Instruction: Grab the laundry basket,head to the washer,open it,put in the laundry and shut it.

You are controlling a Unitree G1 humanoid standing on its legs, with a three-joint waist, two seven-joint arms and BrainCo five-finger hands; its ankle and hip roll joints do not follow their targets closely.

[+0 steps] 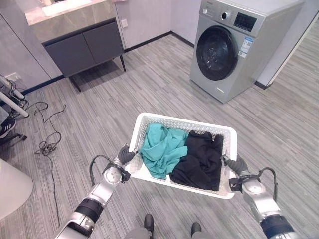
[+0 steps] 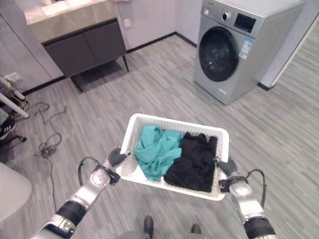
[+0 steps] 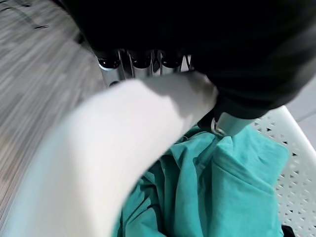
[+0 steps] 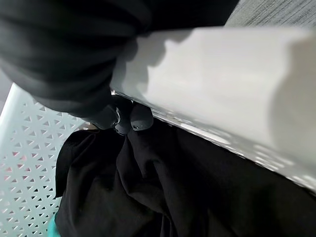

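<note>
Closest to the camera, the white laundry basket (image 1: 149,120) is carried in the air in front of the robot, above the wooden floor (image 1: 149,89), with one robot hand on each short end. In the left wrist view the left robot hand (image 1: 125,156) has its fingers (image 3: 140,61) curled over the white rim, and in the right wrist view the right robot hand (image 1: 236,164) has its dark fingertips (image 4: 140,117) hooked under the rim on the inner side, so both are clamped on the basket. I think this two-sided grip keeps the basket level, so that the teal garment (image 1: 162,147) on the left half and the black garment (image 1: 199,159) on the right half stay inside while the robot walks. Further away, the washer (image 1: 234,45) stands near the wall, well apart from the basket, with its round dark door (image 1: 216,53) closed; the opening step is not yet done. A dark cabinet (image 1: 84,47) stands at the far left wall. The washer has a small label (image 1: 244,47) beside the door and a dark display panel (image 1: 244,22) on top, but the writing is too small to read.
</note>
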